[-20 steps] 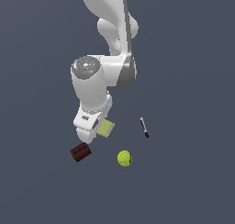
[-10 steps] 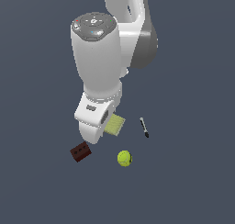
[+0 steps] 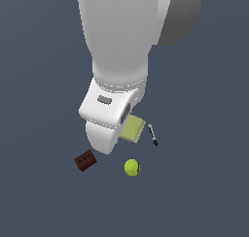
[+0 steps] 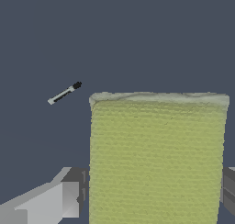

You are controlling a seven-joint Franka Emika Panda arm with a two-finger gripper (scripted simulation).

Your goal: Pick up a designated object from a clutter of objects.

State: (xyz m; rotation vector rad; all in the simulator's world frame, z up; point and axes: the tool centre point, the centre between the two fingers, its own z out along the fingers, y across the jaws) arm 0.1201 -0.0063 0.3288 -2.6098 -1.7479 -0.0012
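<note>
Fingers (image 4: 69, 198) of the grey gripper (image 4: 153, 195) sit either side of the pale yellow-green woven square pad (image 4: 158, 159), touching its edges, so clamped on it. From the exterior view the big white arm (image 3: 116, 61) hides most of the gripper; pad pokes out beside it. Beyond, on the dark grey floor (image 3: 204, 182): yellow-green tennis ball (image 3: 132, 167), dark red-brown holed brick (image 3: 85, 160) twd that view's left, thin black-and-grey pen-like stick (image 3: 153, 134) just beside the pad.

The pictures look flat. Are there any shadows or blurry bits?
Exterior view: no shadows under the ball or brick, everything sharp, plain grey floor. Wrist view: the pad fills much of the picture, its weave crisp; the pen is tiny but clear.
</note>
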